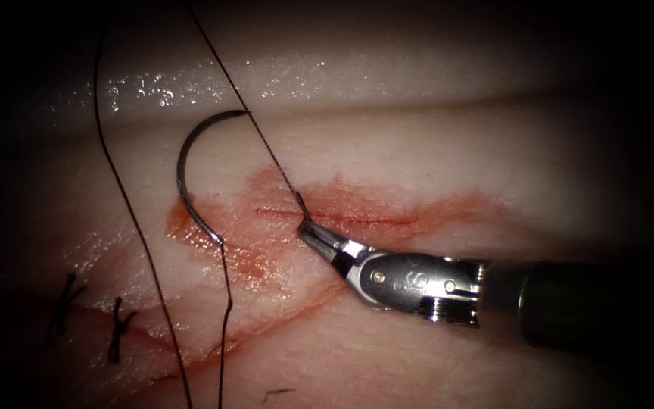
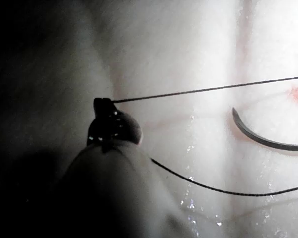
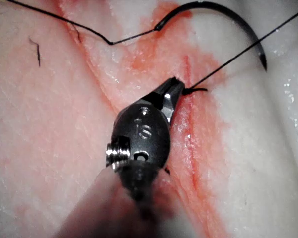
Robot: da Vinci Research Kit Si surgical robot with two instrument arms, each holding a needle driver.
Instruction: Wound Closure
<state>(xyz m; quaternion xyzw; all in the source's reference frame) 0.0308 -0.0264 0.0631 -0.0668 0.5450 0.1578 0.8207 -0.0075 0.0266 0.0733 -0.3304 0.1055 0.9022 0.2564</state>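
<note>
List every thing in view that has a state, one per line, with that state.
Right tool: jaws shut on the thread's short end at the cut.
Left tool: jaws shut on the thread.
Needle: free, lying on the tissue left of the cut, held by neither tool.
Thread: taut above the right tool.
Cut: open here, its stitch not yet tied.
Stitches: two, tied.
Tissue: wet, stained with red fluid.

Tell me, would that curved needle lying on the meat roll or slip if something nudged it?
Probably stiff: the needle keeps a clean arc. It lies flat on the tissue, so rolling seems unlikely; the wet, glistening surface might let it slide.
</note>
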